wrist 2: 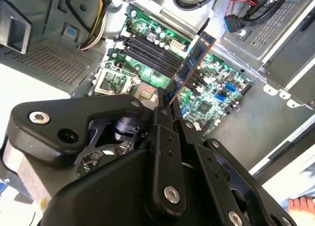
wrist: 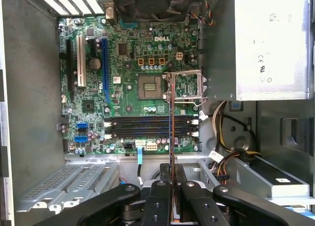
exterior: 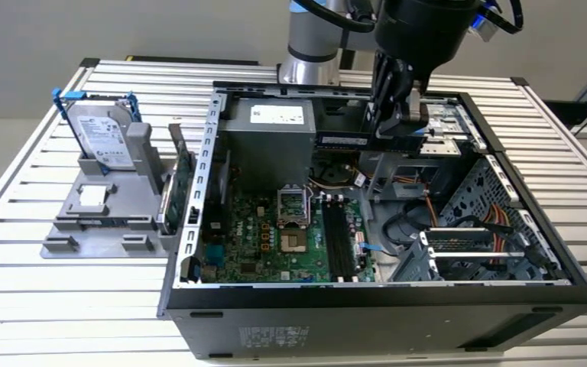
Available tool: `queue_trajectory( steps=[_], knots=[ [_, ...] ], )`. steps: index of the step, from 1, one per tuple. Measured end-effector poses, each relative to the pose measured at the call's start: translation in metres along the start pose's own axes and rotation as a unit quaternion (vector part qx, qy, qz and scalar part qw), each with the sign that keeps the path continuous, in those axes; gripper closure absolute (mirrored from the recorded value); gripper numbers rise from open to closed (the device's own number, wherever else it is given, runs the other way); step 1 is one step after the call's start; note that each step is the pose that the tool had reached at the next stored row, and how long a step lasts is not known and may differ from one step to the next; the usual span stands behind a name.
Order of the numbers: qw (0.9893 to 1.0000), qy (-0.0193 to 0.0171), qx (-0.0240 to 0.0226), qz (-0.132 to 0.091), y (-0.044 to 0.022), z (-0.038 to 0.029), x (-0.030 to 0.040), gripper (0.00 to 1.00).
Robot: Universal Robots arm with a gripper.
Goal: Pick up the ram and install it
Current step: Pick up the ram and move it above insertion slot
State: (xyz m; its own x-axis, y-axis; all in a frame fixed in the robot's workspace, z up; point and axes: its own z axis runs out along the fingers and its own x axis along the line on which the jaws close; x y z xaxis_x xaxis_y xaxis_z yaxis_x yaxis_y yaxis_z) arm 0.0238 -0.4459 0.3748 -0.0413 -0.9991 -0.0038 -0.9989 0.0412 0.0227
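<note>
The claw (wrist 2: 166,101) is closed on the ram (wrist 2: 194,56), pinching the stick near its middle between its two black fingers (wrist 2: 160,117) while the ends project on both sides of the fingertips. In the exterior view the arm hangs over the open computer case (exterior: 375,310), which lies on the slatted worktop (exterior: 69,306). The ram is held clear above the green motherboard (wrist: 128,63), apart from the black memory slots (wrist: 147,127), all of which stand empty.
</note>
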Motion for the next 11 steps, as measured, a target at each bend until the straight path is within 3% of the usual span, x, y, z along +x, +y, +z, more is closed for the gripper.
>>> queue_trajectory(
  steps=[11],
  knots=[
    [1.0, 0.0, 0.0, 0.001, 0.0, 0.0, -0.0001, 1.0]
  ],
)
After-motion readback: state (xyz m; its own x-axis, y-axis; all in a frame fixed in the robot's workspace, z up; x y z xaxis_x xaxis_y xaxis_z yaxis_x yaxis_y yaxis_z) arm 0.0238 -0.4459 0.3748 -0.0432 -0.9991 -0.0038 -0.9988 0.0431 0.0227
